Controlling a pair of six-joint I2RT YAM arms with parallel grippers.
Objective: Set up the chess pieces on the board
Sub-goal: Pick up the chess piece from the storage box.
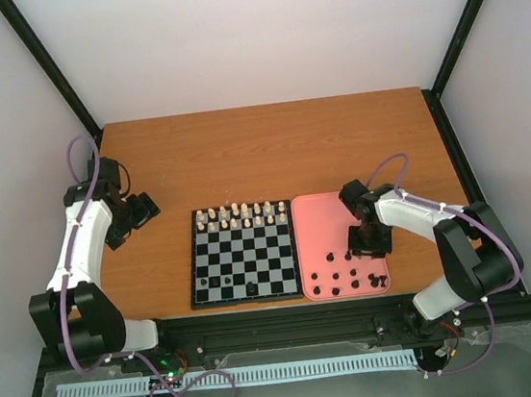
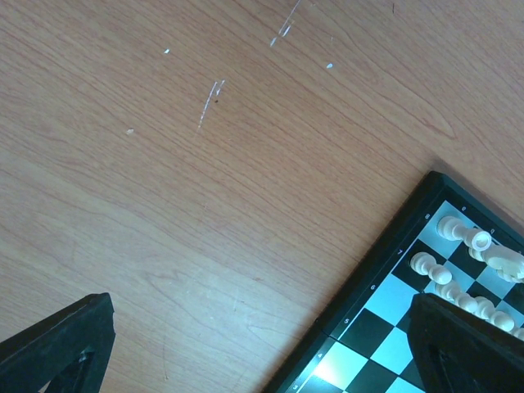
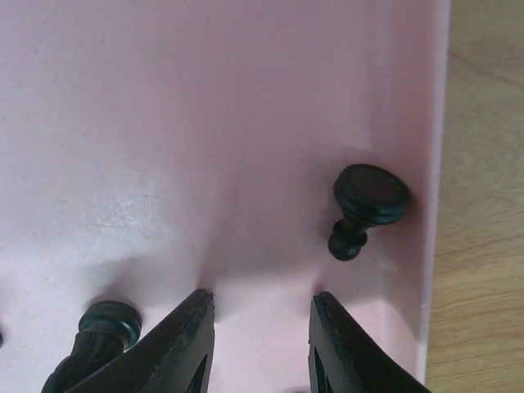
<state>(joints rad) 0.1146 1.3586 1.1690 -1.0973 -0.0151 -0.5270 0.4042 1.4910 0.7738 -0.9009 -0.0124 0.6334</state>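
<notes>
Spreading widest, the wooden table (image 1: pixel 241 153) carries the board (image 1: pixel 193 262), with the pink tray (image 1: pixel 318 219) just beside its right edge. The left gripper (image 2: pixel 262 352) hovers over bare wood left of the board, fingers wide apart. The right gripper (image 3: pixel 260 344) hangs low over the tray, fingers slightly parted around nothing. Most black chess pieces (image 1: pixel 357 284) lie at the tray's near end, and a few stand on the board's near rows.

We see a wooden table (image 1: pixel 241 153) with orange-brown grain, light glinting off a few scratches (image 2: pixel 209 98) on it. Plain pale walls (image 1: pixel 255 35) stand behind the table and at both its sides, black posts (image 1: pixel 48 65) slanting up from its far corners.
</notes>
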